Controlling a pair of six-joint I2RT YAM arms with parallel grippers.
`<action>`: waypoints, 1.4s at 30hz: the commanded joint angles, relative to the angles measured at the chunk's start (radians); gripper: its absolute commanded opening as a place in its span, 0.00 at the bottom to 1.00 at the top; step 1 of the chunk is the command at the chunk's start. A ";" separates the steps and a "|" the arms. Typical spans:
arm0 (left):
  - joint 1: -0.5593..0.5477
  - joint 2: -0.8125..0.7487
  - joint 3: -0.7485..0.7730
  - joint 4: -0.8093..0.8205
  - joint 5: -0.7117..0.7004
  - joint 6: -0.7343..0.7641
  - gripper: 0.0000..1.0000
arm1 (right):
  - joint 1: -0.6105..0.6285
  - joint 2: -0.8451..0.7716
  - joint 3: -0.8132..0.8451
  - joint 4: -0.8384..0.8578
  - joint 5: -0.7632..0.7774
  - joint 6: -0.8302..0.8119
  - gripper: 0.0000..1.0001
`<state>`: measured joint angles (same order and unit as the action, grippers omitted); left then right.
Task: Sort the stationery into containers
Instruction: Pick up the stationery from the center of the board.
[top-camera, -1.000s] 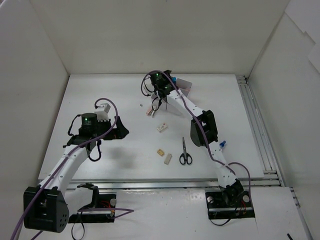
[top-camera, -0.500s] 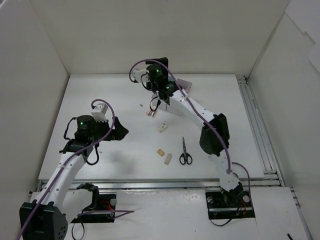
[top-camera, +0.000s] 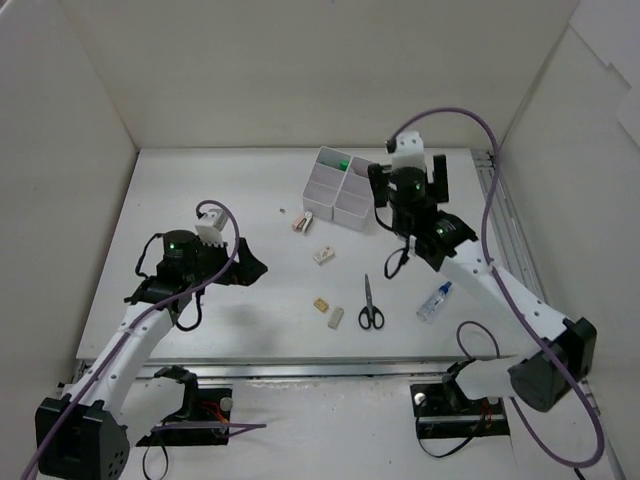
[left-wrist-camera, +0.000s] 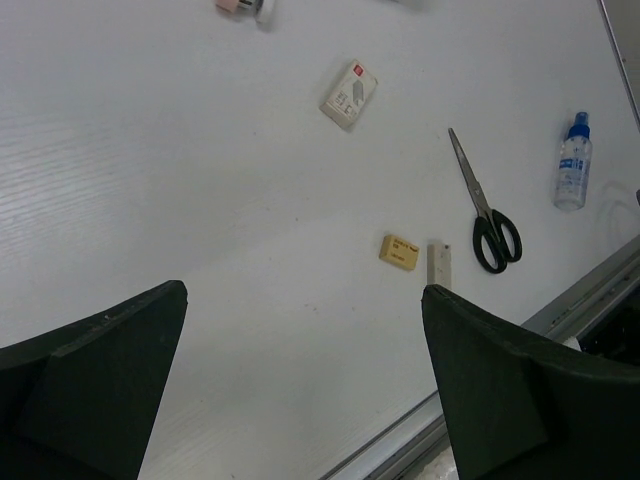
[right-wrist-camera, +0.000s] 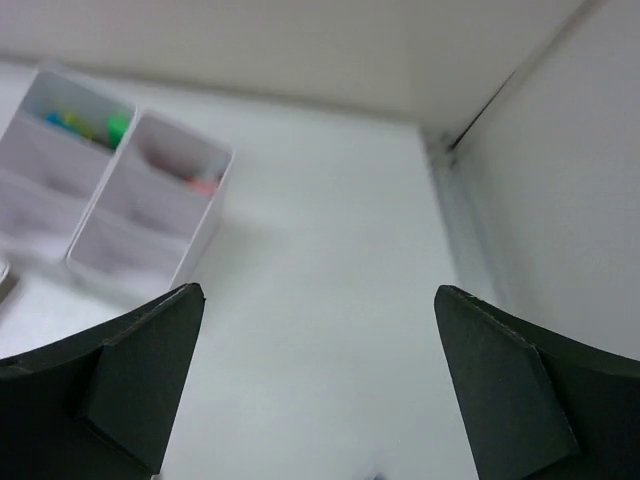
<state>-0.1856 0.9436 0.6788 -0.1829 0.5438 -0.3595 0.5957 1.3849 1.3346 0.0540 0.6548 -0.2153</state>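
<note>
White right arm (top-camera: 480, 280) holds spread hand (right-wrist-camera: 320, 370) beside containers (top-camera: 350, 212).

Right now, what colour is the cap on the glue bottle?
Blue; the left wrist view shows the glue bottle best.

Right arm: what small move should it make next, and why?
Probably swing the right end effector around and down toward the glue bottle. Its jaws stand open and empty beside the bins, and the bottle lies loose on the table, the nearest unsorted item to that arm.
</note>
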 joint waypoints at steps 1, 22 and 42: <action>-0.047 0.021 0.070 0.043 0.015 0.016 1.00 | -0.016 -0.153 -0.194 -0.219 -0.059 0.523 0.98; -0.227 0.139 0.142 0.033 -0.128 0.039 0.99 | -0.488 -0.063 -0.603 -0.425 -0.389 0.858 0.98; -0.236 0.202 0.168 0.025 -0.179 0.053 0.99 | -0.580 -0.009 -0.661 -0.373 -0.530 0.811 0.33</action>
<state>-0.4171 1.1454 0.7853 -0.1837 0.3721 -0.3241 0.0196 1.3994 0.6708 -0.3180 0.1425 0.6060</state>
